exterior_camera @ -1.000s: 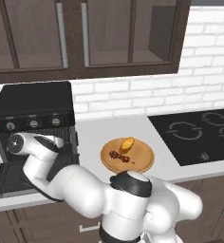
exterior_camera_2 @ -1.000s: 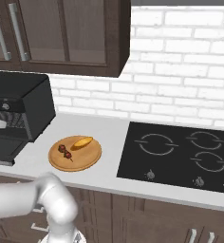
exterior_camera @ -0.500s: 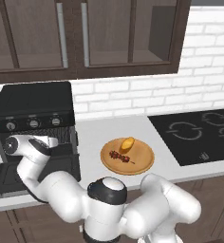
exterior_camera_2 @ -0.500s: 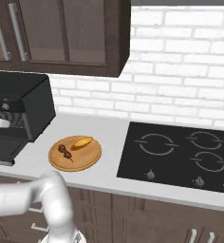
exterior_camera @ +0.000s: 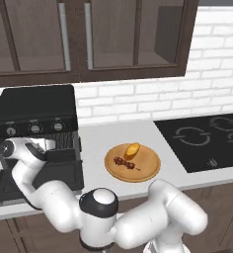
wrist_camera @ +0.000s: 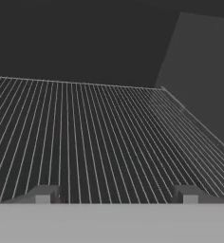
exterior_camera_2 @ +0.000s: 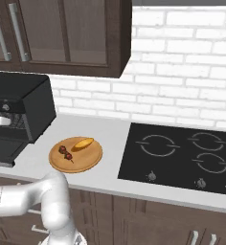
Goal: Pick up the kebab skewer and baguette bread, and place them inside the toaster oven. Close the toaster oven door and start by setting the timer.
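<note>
You see a round wooden plate (exterior_camera: pixel 133 163) on the pale countertop (exterior_camera: pixel 96 141), near a black cooktop (exterior_camera_2: pixel 181 153) with ring marks. Dark wooden wall cabinets (exterior_camera: pixel 89 37) hang above, against a white brick backsplash (exterior_camera_2: pixel 182 91).

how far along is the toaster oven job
Done: only the toaster oven door is down. In hand: nothing; the open fingers hang over the bare wire rack inside. Left: kebab skewer and baguette bread both lie on the wooden plate; then shutting the door and setting the timer.
</note>
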